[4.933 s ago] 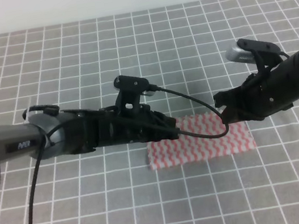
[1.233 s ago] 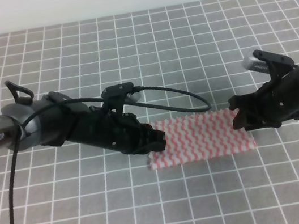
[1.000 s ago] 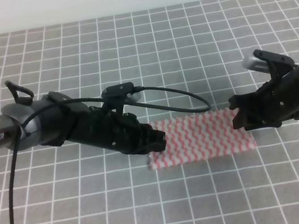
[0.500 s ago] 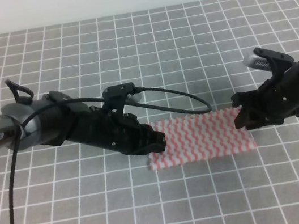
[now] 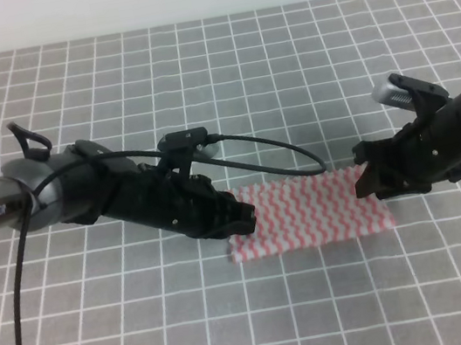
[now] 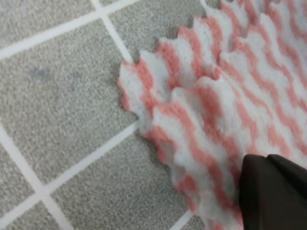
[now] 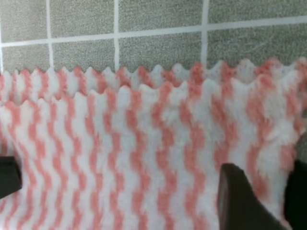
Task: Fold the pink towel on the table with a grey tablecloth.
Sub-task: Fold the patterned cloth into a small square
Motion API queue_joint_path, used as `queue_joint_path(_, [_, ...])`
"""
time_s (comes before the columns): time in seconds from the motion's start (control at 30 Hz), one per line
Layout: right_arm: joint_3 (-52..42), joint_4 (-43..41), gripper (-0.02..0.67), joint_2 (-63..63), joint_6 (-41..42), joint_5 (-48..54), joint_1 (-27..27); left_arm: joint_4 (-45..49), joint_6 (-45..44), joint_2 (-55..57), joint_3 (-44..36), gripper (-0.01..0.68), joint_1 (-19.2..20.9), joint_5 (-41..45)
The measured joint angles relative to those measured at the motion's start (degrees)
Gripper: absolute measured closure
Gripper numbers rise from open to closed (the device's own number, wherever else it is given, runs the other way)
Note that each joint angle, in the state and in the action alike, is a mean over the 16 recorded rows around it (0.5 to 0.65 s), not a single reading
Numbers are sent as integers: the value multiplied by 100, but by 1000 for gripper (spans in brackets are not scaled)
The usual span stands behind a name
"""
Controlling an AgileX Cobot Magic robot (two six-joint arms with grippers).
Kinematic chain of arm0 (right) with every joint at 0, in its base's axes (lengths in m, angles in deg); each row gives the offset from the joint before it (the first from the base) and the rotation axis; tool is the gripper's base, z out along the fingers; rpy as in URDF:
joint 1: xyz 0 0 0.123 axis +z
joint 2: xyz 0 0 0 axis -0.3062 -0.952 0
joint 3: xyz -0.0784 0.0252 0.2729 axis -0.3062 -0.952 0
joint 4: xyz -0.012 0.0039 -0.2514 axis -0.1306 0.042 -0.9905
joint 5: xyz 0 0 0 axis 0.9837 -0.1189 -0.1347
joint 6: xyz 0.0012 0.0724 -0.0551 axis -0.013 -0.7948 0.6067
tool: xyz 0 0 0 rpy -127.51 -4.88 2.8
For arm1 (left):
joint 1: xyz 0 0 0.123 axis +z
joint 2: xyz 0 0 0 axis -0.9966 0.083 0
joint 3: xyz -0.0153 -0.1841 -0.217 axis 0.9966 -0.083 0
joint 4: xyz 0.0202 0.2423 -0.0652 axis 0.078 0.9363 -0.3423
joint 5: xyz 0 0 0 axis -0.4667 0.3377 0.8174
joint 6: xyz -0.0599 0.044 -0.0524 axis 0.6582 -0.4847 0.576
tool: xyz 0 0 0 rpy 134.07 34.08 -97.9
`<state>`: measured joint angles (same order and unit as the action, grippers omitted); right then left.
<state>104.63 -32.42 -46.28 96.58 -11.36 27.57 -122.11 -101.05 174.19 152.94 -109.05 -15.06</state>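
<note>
Exterior high view shows the pink towel [image 5: 308, 211] lying already doubled on the table with a grey tablecloth [image 5: 215, 78], the left gripper [image 5: 240, 218] and right gripper [image 5: 370, 180] poised at opposite ends, likely for another fold; jaw states unclear.

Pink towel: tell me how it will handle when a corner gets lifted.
The pink towel looks thin and lies flat in two layers in the right wrist view, so it will probably drape limply. Its fuzzy nap suggests decent grip, and the top layer may slide off the lower.
</note>
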Motion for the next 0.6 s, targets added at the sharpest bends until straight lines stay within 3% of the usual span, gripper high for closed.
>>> queue_joint_path(0.6, [109,-164,656,32,-210,185,14,20,0,-2,-2,673,0,15])
